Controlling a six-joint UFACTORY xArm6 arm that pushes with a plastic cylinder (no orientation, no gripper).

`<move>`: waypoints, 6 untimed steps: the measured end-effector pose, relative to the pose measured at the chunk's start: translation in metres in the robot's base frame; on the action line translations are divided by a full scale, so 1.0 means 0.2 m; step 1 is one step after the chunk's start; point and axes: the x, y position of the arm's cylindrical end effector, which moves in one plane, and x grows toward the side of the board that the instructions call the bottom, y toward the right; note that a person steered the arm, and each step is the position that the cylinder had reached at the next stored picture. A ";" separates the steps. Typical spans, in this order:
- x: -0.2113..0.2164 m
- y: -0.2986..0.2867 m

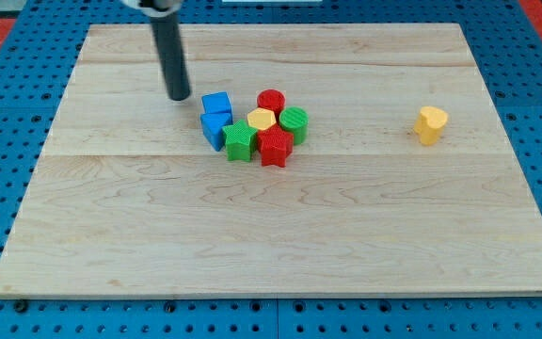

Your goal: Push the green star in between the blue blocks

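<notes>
The green star [239, 140] lies on the wooden board [280, 226], touching the lower right of the lower blue block [215, 128]. The upper blue cube [216, 103] sits just above that block, touching it. The green star is beside the two blue blocks, not between them. My tip [178, 97] is at the end of the dark rod, a little to the view's left of the upper blue cube, apart from it.
A yellow hexagon [262, 120], a red cylinder [271, 101], a green cylinder [294, 121] and a red star [275, 146] cluster tightly to the right of the green star. A lone yellow block [431, 123] lies far to the view's right.
</notes>
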 end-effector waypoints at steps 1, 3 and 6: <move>0.28 -0.08; 0.65 0.59; 0.17 0.12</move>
